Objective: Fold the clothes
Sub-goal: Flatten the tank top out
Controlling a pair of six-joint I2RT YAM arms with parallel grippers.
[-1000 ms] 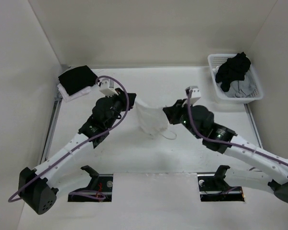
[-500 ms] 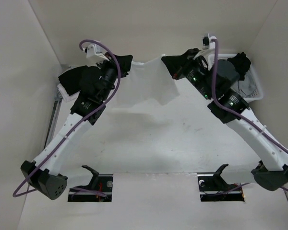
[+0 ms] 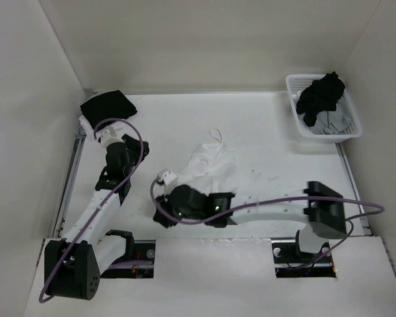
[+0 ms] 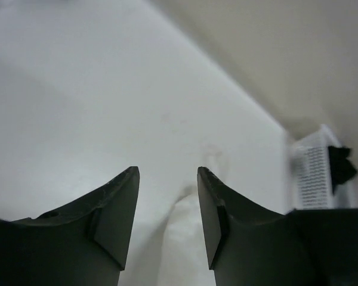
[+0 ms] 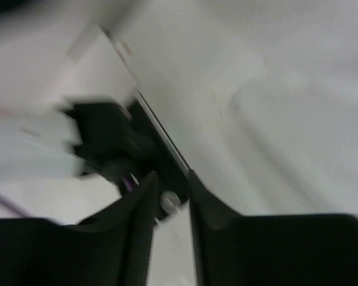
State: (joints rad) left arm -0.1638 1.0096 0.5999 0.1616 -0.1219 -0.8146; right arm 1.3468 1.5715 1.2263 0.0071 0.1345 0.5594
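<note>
Camisole crumpled, ungripped, just beside right end effector.

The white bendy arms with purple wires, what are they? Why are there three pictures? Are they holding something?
They are two robot arms bolted to a table. The left arm and the right arm each end in a pincer with two fingers, for grabbing things. The big picture comes from a camera high above. The other two come from little cameras on the wrists, so you see the dark fingers up close: the left pincer and, in a blurry picture, the right pincer. Both are open and hold nothing. On the table lies a crumpled white strappy top, which the robot is meant to fold. In the far right corner stands a white basket with dark clothes in it. In the far left corner lies a black garment.
</note>
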